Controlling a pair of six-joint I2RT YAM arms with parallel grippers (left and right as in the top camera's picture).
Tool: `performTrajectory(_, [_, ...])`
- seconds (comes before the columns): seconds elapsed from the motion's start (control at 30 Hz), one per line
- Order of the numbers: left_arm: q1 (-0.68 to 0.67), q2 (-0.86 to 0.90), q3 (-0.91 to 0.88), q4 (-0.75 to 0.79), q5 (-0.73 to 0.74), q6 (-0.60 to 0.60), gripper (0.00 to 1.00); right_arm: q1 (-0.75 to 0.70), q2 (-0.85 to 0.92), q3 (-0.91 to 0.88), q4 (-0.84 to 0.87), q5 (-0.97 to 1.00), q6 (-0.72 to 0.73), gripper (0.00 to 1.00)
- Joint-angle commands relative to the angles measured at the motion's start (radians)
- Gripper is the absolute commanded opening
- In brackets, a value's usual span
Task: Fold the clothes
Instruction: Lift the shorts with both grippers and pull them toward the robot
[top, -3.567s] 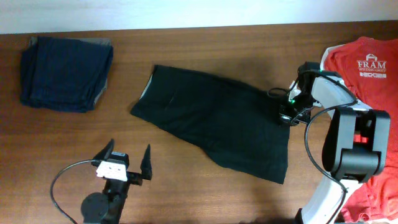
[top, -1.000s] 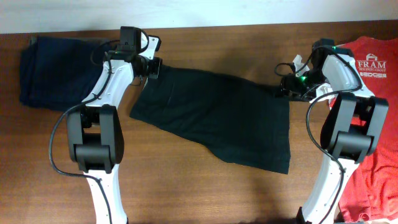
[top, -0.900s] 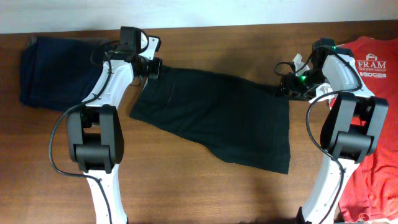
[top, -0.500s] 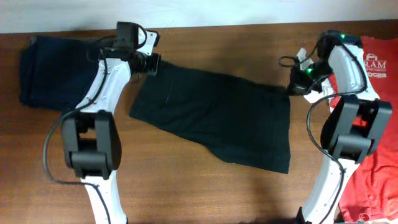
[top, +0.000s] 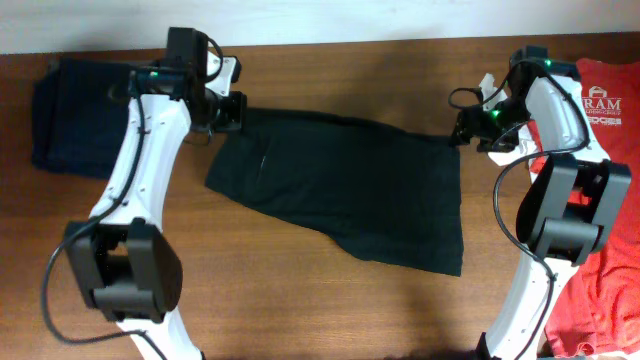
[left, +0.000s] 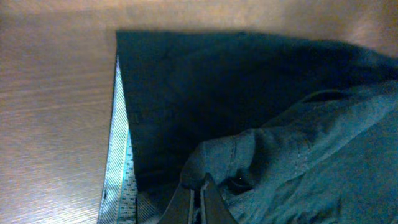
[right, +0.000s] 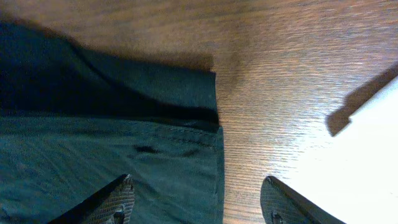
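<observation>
1. A brown wooden table (top: 320, 310) fills the overhead view, with a pale strip (top: 320, 20) beyond its far edge
2. The clothes (top: 350, 195), a black garment, hang partly lifted over the table's middle, running from the far left down to the near right
3. A red T-shirt (top: 615, 310) lies at the right edge
4. Dark navy folded clothes (top: 70, 115) sit in the far left corner
5. The left gripper (top: 228, 110) pinches a bunched fold at the garment's far left corner, beside its pale band (left: 118, 168)
6. The right gripper (top: 466, 128) hangs at the far right corner, its fingers (right: 118, 199) spread wide, one above fabric and the other above bare wood
</observation>
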Motion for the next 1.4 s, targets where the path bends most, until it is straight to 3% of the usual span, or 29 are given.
performTrajectory(0.0, [0.019, -0.169, 0.003, -0.001, 0.011, -0.005, 0.01, 0.006, -0.030, -0.005, 0.016, -0.177, -0.197, 0.80])
performTrajectory(0.13, [0.019, -0.212, 0.003, -0.020, 0.011, -0.002, 0.01, 0.008, -0.030, -0.005, 0.083, -0.381, -0.340, 0.83])
performTrajectory(0.33, [0.018, -0.212, 0.003, -0.020, 0.010, -0.002, 0.01, 0.193, 0.010, -0.010, 0.054, -0.257, -0.503, 0.84])
performTrajectory(0.4, [0.019, -0.212, 0.003, -0.020, 0.010, -0.002, 0.01, 0.266, 0.033, -0.010, 0.124, -0.113, -0.517, 0.87])
performTrajectory(0.53, [0.019, -0.212, 0.003, -0.020, 0.010, -0.002, 0.01, 0.291, 0.055, -0.010, 0.236, -0.138, -0.532, 1.00])
performTrajectory(0.57, [0.019, -0.212, 0.003, -0.020, 0.003, -0.002, 0.01, 0.291, 0.070, -0.010, 0.236, -0.138, -0.531, 0.93])
performTrajectory(0.6, [0.019, -0.212, 0.003, -0.020, -0.010, -0.002, 0.01, 0.287, 0.091, -0.010, 0.214, -0.138, -0.531, 0.70])
performTrajectory(0.63, [0.019, -0.212, 0.003, -0.020, -0.024, -0.002, 0.01, 0.284, 0.091, -0.010, 0.200, -0.138, -0.532, 0.63])
performTrajectory(0.7, [0.019, -0.212, 0.003, -0.020, -0.023, -0.002, 0.01, 0.268, 0.087, -0.006, 0.191, -0.135, -0.531, 0.25])
performTrajectory(0.8, [0.018, -0.212, 0.003, -0.019, -0.023, -0.003, 0.01, 0.235, 0.061, 0.035, 0.188, -0.131, -0.477, 0.25])
performTrajectory(0.9, [0.018, -0.212, 0.003, -0.020, -0.024, -0.002, 0.01, 0.222, 0.036, 0.064, 0.164, -0.135, -0.433, 0.39])
performTrajectory(1.0, [0.018, -0.212, 0.003, -0.019, -0.023, -0.002, 0.01, 0.230, 0.036, 0.064, 0.147, -0.143, -0.433, 0.39])
performTrajectory(1.1, [0.018, -0.212, 0.003, -0.020, -0.023, -0.002, 0.01, 0.230, 0.036, 0.064, 0.144, -0.143, -0.433, 0.23])
performTrajectory(1.13, [0.018, -0.212, 0.003, -0.020, -0.023, -0.003, 0.01, 0.229, 0.036, 0.068, 0.149, -0.148, -0.432, 0.04])
performTrajectory(1.23, [0.018, -0.212, 0.003, -0.024, -0.023, -0.003, 0.01, 0.229, 0.035, 0.102, 0.116, -0.166, -0.342, 0.04])
performTrajectory(1.37, [0.018, -0.198, 0.003, -0.139, -0.023, -0.003, 0.01, 0.229, 0.035, 0.124, -0.256, -0.246, -0.301, 0.04])
